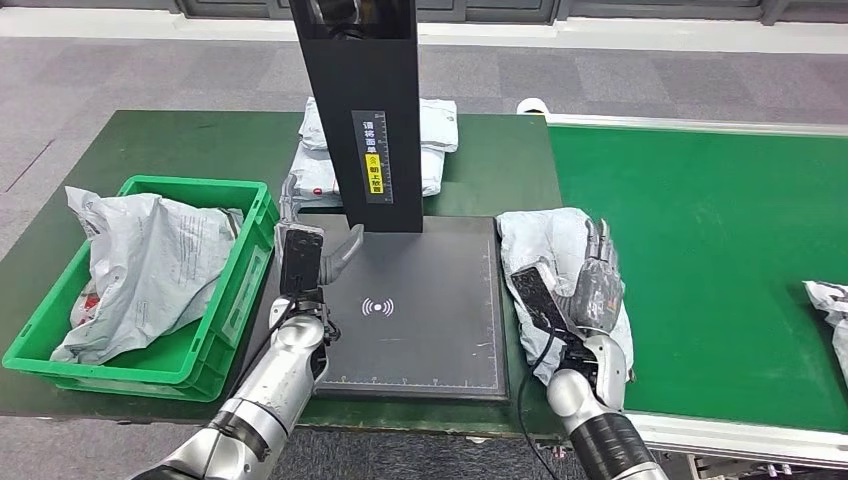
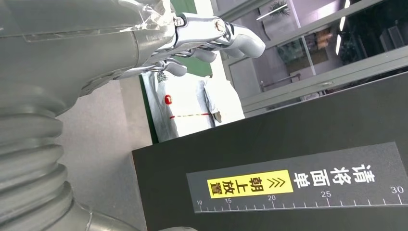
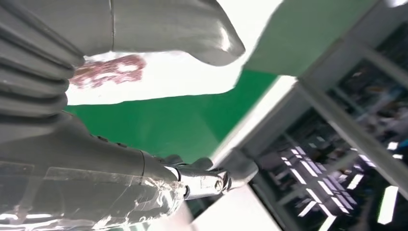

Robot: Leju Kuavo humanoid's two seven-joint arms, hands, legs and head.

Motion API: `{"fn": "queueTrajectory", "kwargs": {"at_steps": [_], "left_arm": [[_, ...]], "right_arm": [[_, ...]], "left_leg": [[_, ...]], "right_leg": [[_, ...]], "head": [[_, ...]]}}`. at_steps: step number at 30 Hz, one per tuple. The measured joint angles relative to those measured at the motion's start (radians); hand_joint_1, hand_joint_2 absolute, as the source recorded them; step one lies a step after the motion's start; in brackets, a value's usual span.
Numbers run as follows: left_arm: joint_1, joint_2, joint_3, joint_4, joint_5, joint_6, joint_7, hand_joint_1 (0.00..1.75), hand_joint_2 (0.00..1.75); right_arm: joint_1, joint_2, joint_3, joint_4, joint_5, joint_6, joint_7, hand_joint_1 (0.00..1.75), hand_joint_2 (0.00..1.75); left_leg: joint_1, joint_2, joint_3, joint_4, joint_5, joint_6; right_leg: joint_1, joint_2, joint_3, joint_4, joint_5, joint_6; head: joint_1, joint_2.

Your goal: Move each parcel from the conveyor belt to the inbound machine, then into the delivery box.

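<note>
We note one crumpled grey parcel [image 1: 560,262] lying flat at the conveyor belt's [image 1: 720,230] left edge, beside the inbound machine [image 1: 400,300].

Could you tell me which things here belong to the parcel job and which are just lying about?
Belonging to the job:
parcel under the right hand
right hand
left hand
conveyor belt
inbound machine
green delivery box
parcel at the belt's edge

Lying about:
parcels behind the machine's post

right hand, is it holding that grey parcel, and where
Not holding: the right hand hovers open over the grey parcel at the belt's edge. The left hand is empty too.
</note>
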Motion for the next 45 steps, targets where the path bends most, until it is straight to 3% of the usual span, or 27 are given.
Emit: {"fn": "queueTrajectory", "kwargs": {"at_steps": [20,24,30,36,45], "left_arm": [[0.001,0.002,0.0,-0.003,-0.008,-0.001,0.01,0.0,1.75],[0.001,0.003,0.0,-0.002,-0.01,-0.007,0.01,0.0,1.75],[-0.009,0.0,0.0,0.006,-0.019,-0.03,0.023,0.0,1.75],[-0.011,-0.003,-0.001,0.006,-0.021,-0.037,0.04,0.0,1.75],[-0.011,-0.003,-0.002,0.006,-0.03,-0.044,0.052,0.0,1.75]], "right_arm": [[0.023,-0.015,-0.09,0.056,-0.015,0.003,0.008,0.0,0.0],[0.025,-0.018,-0.103,0.071,-0.021,0.023,0.012,0.0,1.75],[0.012,-0.019,-0.106,0.215,0.074,0.32,0.186,0.0,1.75],[0.004,-0.023,-0.09,0.301,0.21,0.42,0.298,0.02,1.75],[-0.019,-0.027,-0.083,0.335,0.235,0.477,0.29,0.03,1.75]], "left_leg": [[0.0,0.001,0.0,0.0,0.0,0.0],[0.0,0.001,0.0,0.0,0.0,0.0],[0.0,0.001,0.0,0.0,0.0,0.0],[0.0,0.003,0.004,0.0,-0.001,0.0],[0.0,0.007,0.014,0.0,-0.004,0.002]], "right_leg": [[0.0,0.001,0.0,0.0,0.0,0.0],[0.0,0.001,0.0,0.0,0.0,0.0],[0.0,0.0,-0.001,0.0,0.0,0.0],[0.001,0.003,0.002,0.0,-0.001,0.0],[0.001,0.005,0.012,-0.002,-0.001,0.001]], "head": [[0.0,0.0],[0.0,0.0],[0.0,0.0],[0.0,0.0],[0.0,0.0]]}}
